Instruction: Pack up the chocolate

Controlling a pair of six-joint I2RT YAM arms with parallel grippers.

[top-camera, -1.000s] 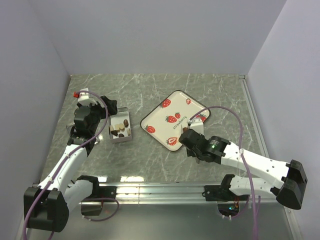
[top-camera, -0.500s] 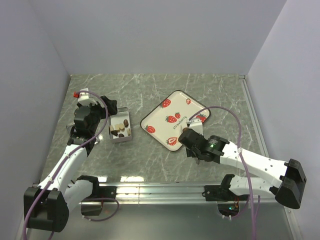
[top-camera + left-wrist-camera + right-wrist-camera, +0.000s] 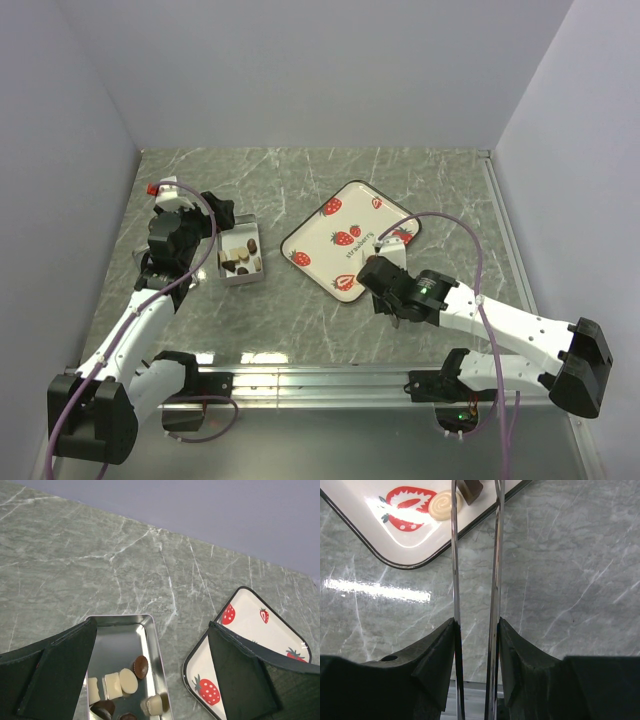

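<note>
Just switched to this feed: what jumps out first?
The strawberry-print tray sits mid-table, with the right gripper straddling a dark chocolate at its near edge, a cream swirl piece beside it. Left of it, the open left gripper hovers at a tin of chocolates.

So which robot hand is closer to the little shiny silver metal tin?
Left. The left gripper is right at the silver metal tin; the right gripper is across at the square strawberry-printed plate.

You get a clear strip of marble table (image 3: 100,555) between tin (image 3: 118,619) and strawberry tray (image 3: 250,616); chocolates (image 3: 128,681) crowd 1 end of the tin, the other bare.
</note>
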